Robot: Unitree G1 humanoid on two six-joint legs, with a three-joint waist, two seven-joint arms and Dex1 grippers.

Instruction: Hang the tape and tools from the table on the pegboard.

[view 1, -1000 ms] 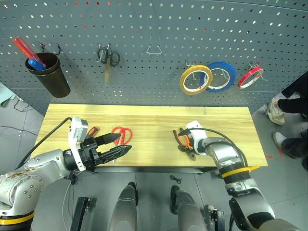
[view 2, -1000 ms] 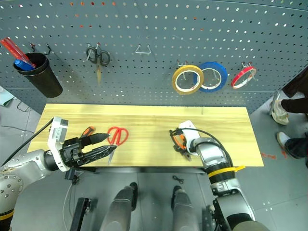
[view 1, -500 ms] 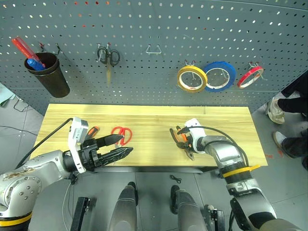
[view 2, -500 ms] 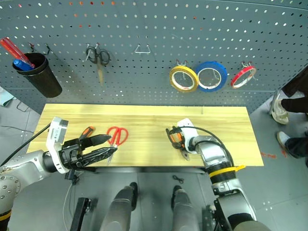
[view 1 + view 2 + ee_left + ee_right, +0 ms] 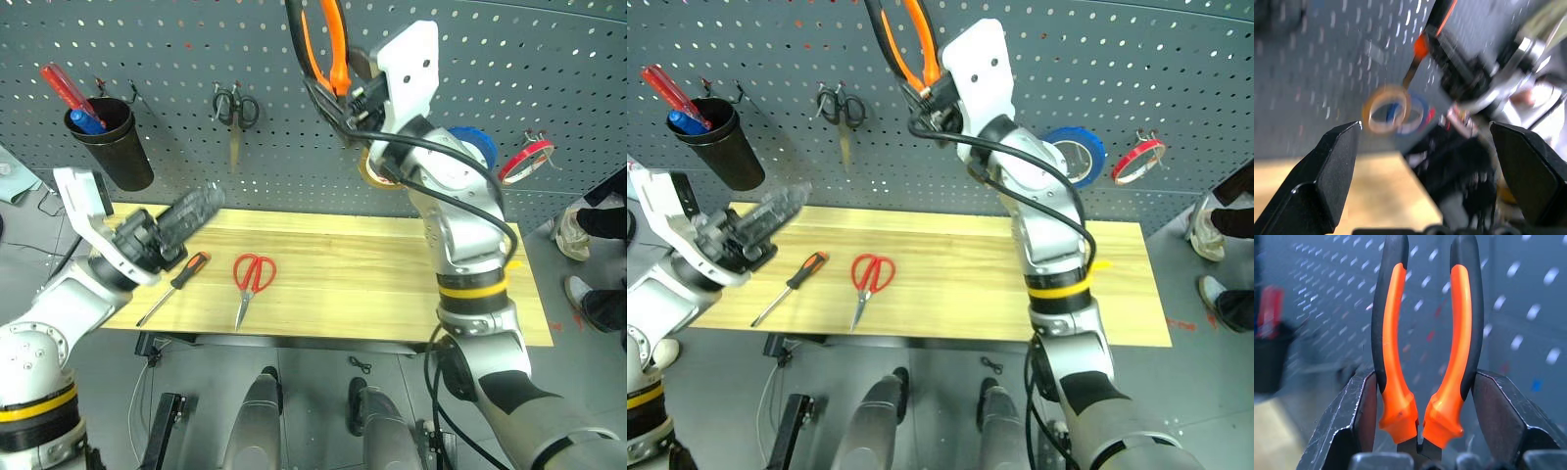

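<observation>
2 tools (image 5: 251, 282) on wood-grain table (image 5: 392, 284)

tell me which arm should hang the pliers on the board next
Right. The right gripper already clamps the pliers, raised against the pegboard. The left gripper is open and empty, well above the table's left end.

tape rolls (image 5: 1070, 157) 3 (one half-hidden) | scissors (image 5: 253, 279) 2 | pliers (image 5: 318, 44) 1 | screwdriver (image 5: 174, 286) 1

Probably a workshop: a tool-hung pegboard (image 5: 147, 39) stands behind a wooden table (image 5: 343, 284).
</observation>
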